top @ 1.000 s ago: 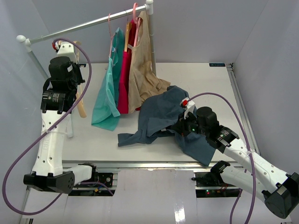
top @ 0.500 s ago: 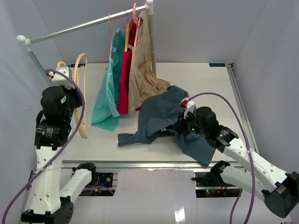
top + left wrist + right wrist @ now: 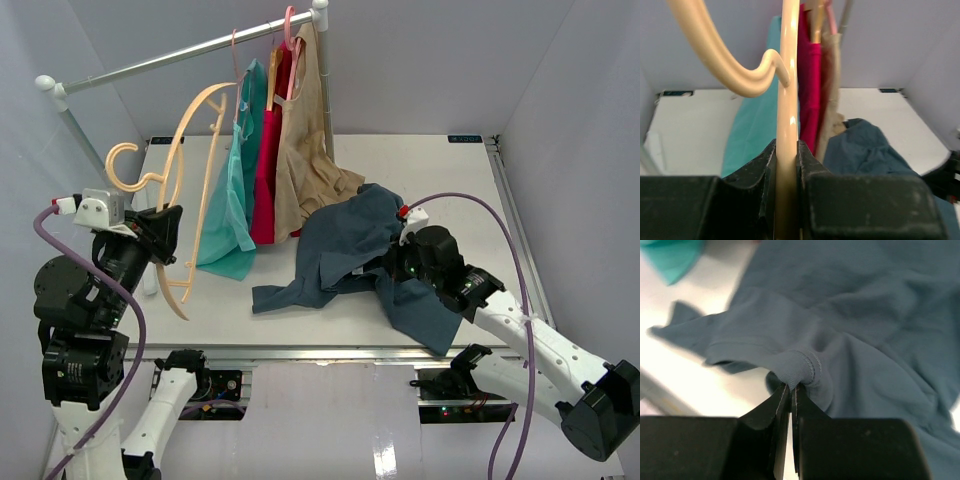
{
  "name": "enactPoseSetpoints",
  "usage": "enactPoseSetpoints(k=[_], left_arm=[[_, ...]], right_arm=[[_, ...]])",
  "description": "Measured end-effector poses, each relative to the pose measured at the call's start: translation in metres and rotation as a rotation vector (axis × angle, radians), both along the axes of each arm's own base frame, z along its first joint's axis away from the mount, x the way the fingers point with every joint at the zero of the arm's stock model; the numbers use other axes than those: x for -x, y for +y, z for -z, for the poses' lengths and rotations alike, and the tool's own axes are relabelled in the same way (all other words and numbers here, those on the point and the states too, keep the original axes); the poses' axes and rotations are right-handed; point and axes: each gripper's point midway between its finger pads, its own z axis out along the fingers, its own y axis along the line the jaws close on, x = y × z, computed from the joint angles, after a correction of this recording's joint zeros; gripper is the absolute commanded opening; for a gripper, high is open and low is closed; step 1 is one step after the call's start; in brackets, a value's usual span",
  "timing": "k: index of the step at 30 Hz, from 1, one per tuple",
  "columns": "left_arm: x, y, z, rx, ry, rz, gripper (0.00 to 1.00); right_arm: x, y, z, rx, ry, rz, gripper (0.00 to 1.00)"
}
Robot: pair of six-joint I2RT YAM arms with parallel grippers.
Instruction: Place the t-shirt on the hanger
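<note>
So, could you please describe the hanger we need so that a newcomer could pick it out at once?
Start at the clothes rail across the back; below its left end, the left pincer grips the hanger in the air. Unlike the pink-hooked hangers on the rail, it is bare, pale tan and peach-hooked.

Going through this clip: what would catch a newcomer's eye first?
The left gripper holds the hanger high at the left, its jaws clamped on the hanger's bar. The dark t-shirt lies crumpled on the table, with the right gripper pinching a fold of it. Behind, three garments hang from a rail.
</note>
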Motion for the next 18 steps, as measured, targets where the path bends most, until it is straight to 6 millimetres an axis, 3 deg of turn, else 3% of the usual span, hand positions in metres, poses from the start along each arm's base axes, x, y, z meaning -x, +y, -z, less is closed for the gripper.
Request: enactPoseSetpoints(k=[5,8,13,18], left_arm=[[0.002,-0.046,-0.027,0.015,-0.068,0.268,0.00],[-0.010,-0.075,-0.019,0.021,-0.035,0.444,0.00],[-0.038,-0.100,0.034,0.036,0.122,0.601,0.00],[-0.037,-0.114,0.096,0.063,0.279,0.675,0.00]], right_arm=[[-0.028,-0.030,0.014,0.077,0.034,0.211,0.08],[-0.040,-0.042,0.006,0.093,0.034,0.293,0.08],[-0.061,-0.053,-0.027,0.079,-0.003,0.378,0.08],[-0.075,-0.062,-0.052,0.066,-0.016,0.425,0.08]])
